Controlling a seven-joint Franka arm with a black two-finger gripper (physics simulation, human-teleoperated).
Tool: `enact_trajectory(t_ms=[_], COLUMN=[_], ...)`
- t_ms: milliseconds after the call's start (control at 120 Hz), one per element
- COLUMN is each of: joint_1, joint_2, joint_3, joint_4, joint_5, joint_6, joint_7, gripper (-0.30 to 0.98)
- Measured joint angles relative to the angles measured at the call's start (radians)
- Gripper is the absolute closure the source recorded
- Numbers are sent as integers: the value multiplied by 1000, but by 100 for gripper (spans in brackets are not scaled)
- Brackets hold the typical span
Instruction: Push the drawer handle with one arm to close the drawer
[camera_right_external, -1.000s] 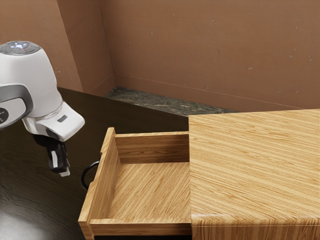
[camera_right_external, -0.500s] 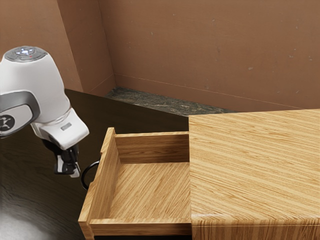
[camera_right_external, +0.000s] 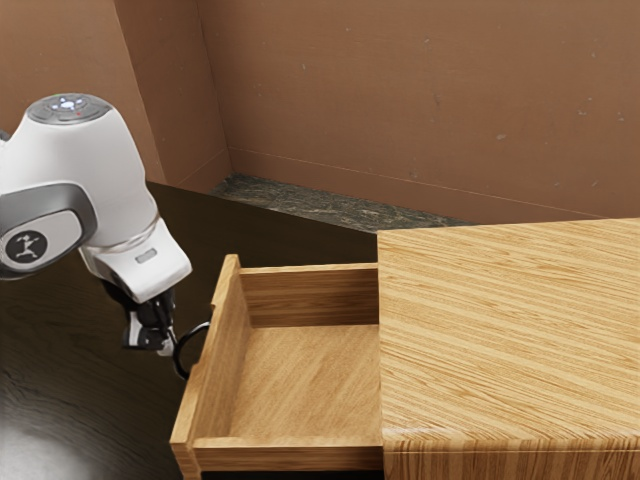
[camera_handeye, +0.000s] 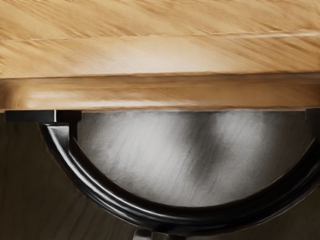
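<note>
Looking tight now: gripper right at the outer curve of the handle, touching or all but! Jaws clenched or released? Can't tell from here. Drawer well out of the cabinet, handle on its front. And the danger: that bar's round and glossy, so an off-centre shove could skid along it or jam the drawer askew; too high, and it slips over.
</note>
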Motion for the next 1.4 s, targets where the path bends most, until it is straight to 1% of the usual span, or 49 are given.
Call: enact_trajectory(t_ms=[308, 792, 1400], joint_1=[4, 17, 24], joint_2=[35, 133, 241], joint_3=[-30, -94, -143], joint_4=[26, 106, 193], joint_5=[-16, -38, -47], joint_6=[9, 25, 47], joint_7=[19, 35, 42], gripper=[75, 75, 75])
